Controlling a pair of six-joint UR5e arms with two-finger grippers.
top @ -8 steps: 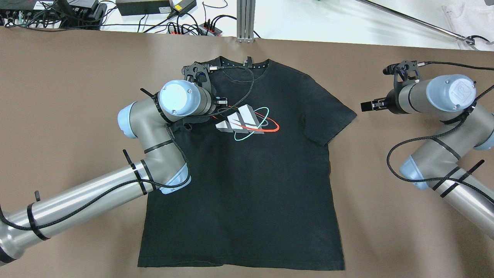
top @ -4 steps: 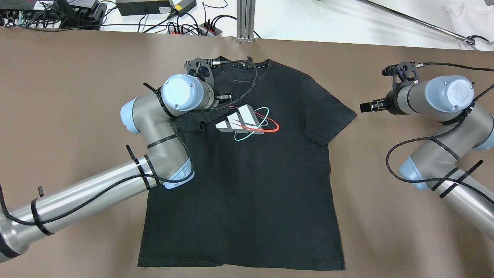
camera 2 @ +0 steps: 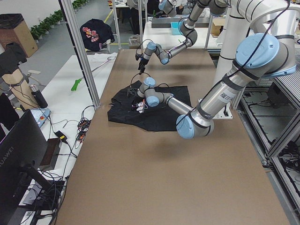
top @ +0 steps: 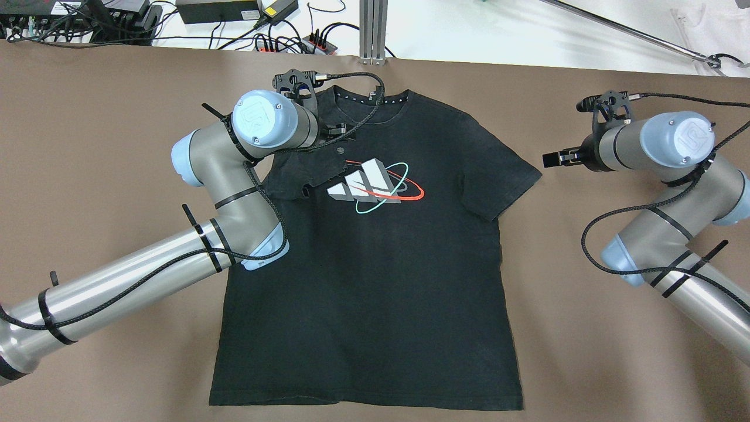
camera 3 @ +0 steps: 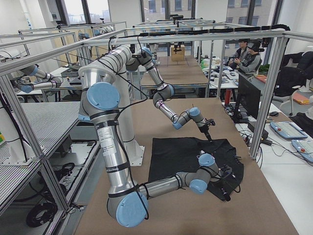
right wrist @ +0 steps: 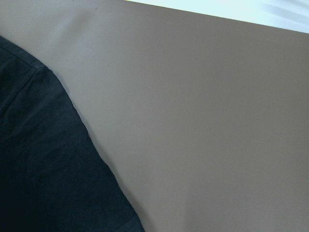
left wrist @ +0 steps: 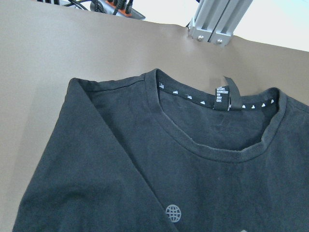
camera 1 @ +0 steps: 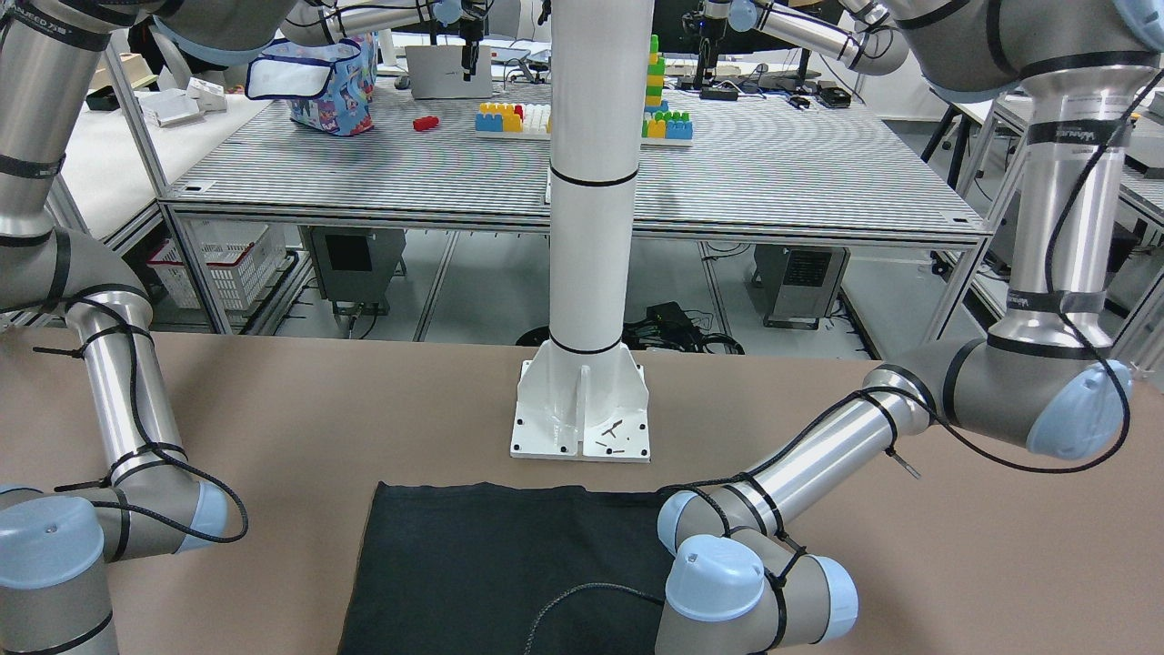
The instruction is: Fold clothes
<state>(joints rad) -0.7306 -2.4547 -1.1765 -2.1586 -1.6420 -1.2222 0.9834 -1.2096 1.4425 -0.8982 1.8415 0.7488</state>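
Left gripper (top: 345, 130) is drifting collarward over the black T-shirt's (top: 375, 264) folded sleeve; right gripper (top: 552, 158) is hovering beside; both are open.

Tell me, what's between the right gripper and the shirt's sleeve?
Nothing but bare brown table. The overhead view shows a small empty gap between the right gripper and the sleeve.

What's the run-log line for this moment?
T-shirt: flat, left sleeve folded inward | left pincer: over shirt by collar, open | right pincer: beside right sleeve, off fabric
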